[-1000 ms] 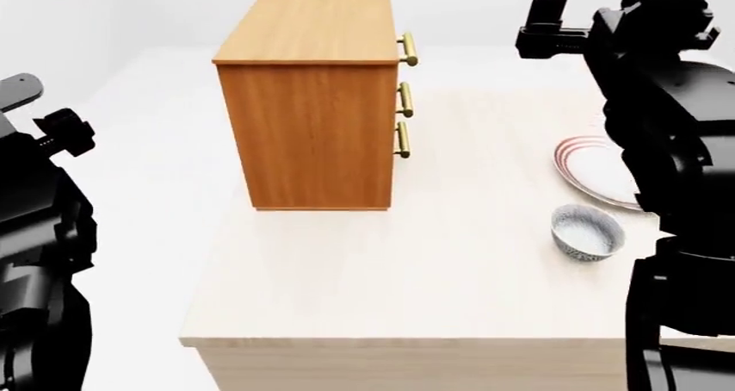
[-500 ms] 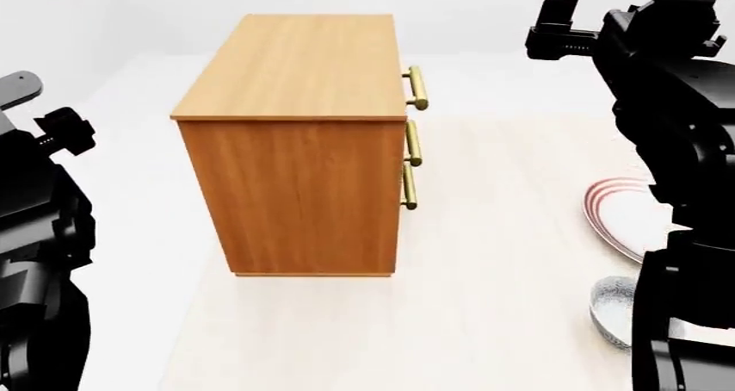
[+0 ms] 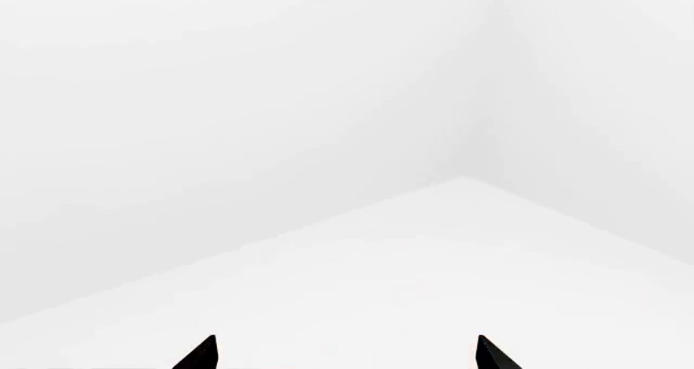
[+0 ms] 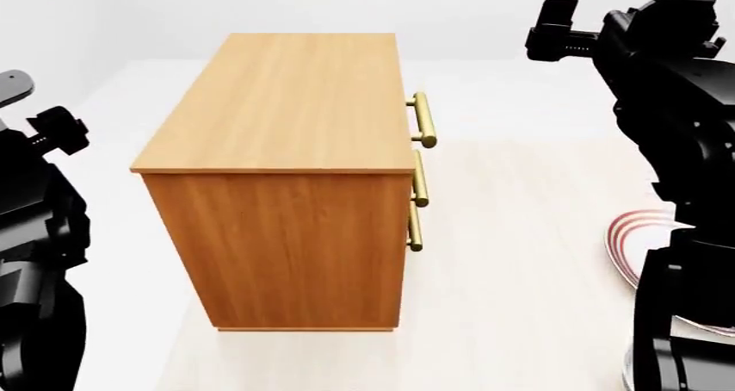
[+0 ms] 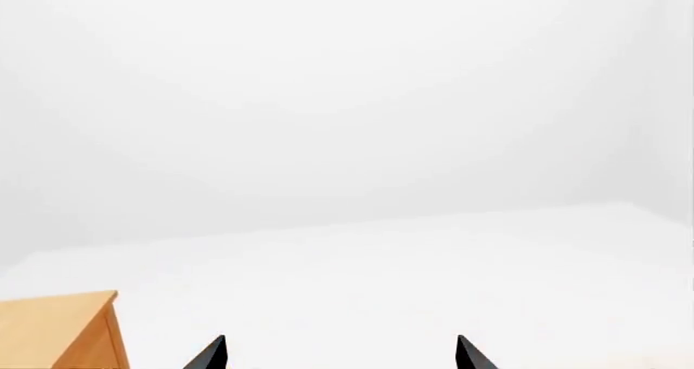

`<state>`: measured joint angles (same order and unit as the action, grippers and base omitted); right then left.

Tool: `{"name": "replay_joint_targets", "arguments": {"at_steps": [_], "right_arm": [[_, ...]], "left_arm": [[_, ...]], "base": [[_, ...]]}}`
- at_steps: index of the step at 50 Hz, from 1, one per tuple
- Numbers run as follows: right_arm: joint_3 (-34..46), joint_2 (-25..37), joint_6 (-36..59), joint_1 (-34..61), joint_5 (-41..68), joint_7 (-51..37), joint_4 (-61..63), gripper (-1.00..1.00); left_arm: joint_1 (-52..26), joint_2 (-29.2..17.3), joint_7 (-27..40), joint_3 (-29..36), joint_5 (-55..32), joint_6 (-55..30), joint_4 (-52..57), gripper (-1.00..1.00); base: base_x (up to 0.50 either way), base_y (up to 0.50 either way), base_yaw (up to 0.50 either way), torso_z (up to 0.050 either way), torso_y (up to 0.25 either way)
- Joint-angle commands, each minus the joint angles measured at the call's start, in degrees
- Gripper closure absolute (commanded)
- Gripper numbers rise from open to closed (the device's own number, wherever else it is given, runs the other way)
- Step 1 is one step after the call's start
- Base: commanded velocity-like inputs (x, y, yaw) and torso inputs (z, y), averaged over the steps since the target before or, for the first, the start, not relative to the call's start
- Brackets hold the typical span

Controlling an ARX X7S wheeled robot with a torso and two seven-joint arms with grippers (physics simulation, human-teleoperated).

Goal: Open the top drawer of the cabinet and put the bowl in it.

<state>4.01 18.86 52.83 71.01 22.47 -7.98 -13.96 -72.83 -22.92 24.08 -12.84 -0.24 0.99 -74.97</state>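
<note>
Both black grippers were spread apart and holding nothing: the left gripper (image 3: pixel 344 354) only showed two dark fingertips over a blank white floor and wall corner, and the right gripper (image 5: pixel 340 354) showed the same two tips with a corner of the boxy orange-brown wood-grain cabinet (image 4: pixel 285 180) peeking in at the edge of its wrist view. From the head camera the cabinet sat on the pale wooden table (image 4: pixel 517 236), its drawer fronts facing toward the robot's right side. The shallow top drawer with its brass bar handle (image 4: pixel 423 120) was fully pushed in, flush with the cabinet, so you couldn't see inside it, and the two lower drawers under it were closed too. The small blue-grey speckled bowl wasn't clearly visible in any view; the bulky black right arm (image 4: pixel 677 150) covered that corner of the table. Only a slice of the flat red-ringed white plate (image 4: pixel 634 236) poked out beside that arm, lying on the tabletop well apart from the cabinet.
</note>
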Motion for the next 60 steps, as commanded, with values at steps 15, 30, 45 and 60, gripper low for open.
{"name": "replay_joint_targets", "arguments": {"at_steps": [15, 30, 45, 60], "right_arm": [[-11.74, -3.91, 7.29, 3.51, 8.47, -2.18, -7.25, -1.0], [-25.95, -7.1, 11.27, 3.74, 17.57, -1.45, -21.59, -1.0], [-29.01, -7.23, 5.04, 0.55, 18.48, 2.28, -26.68, -1.0], [-27.97, -8.69, 2.67, 0.7, 18.32, 6.4, -33.72, -1.0]], "left_arm": [[0.04, -0.4, 0.2, -0.71, 0.08, 0.09, -0.01, -1.0], [0.5, -0.58, 0.04, -1.01, 0.08, 0.13, -0.01, -1.0], [0.54, -0.41, 0.08, -1.1, 0.17, 0.08, -0.01, -1.0], [0.88, -0.72, 0.44, -1.22, 0.19, -0.07, -0.01, -1.0]], "base": [[0.13, 0.0, 0.0, 0.0, 0.0], [0.0, 0.0, 0.0, 0.0, 0.0], [0.0, 0.0, 0.0, 0.0, 0.0], [0.0, 0.0, 0.0, 0.0, 0.0]]}}
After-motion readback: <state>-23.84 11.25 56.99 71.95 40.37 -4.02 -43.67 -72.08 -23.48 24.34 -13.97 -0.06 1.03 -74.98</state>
